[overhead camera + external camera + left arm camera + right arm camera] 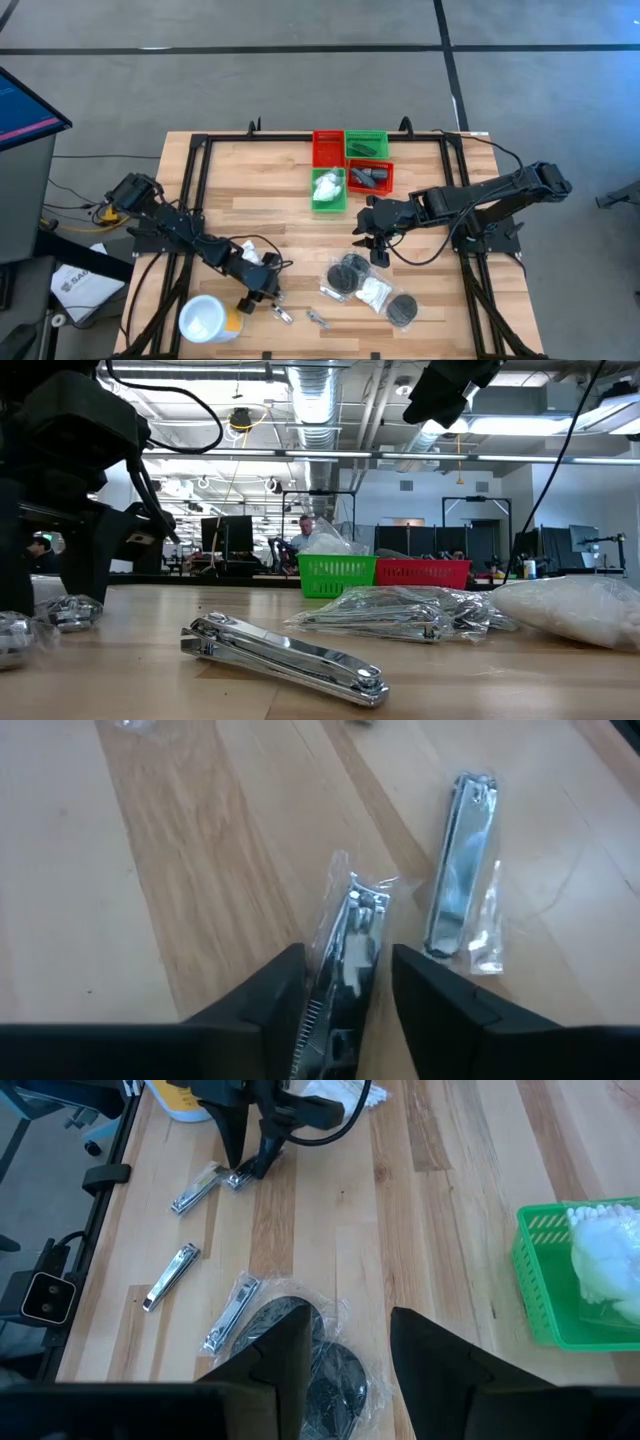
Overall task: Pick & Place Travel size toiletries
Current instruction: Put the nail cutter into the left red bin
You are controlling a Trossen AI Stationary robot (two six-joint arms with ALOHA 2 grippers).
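A wrapped silver nail clipper [350,945] lies flat on the worktop [240,190] between the two fingers of the left gripper [348,992] — the jaws stand apart on either side of it, and no clamping contact is visible. A second wrapped clipper [458,870] lies just beside it, apart from the fingers. In the high view this gripper [268,296] is low at the near left part of the worktop, next to a white round tub [205,318] with an orange side. A third clipper [318,319] lies alone near the front edge; the low view shows it [285,658] flat on the wood.

Toward the right front, loose stock remains on the worktop: black round discs in clear wrap [348,275], a white wrapped packet [374,291] and a further disc [403,308], grouped close together.

The right gripper [379,240] hangs above the worktop just behind that group. Its wrist view shows the fingers [430,1355] apart with nothing between them, over the wrapped discs [320,1365].

At the rear centre stand the bins — a green one [329,203] holding white packets [327,185], a red one [371,187] holding dark grey items, and behind them another red bin [327,149] and another green bin [367,137].
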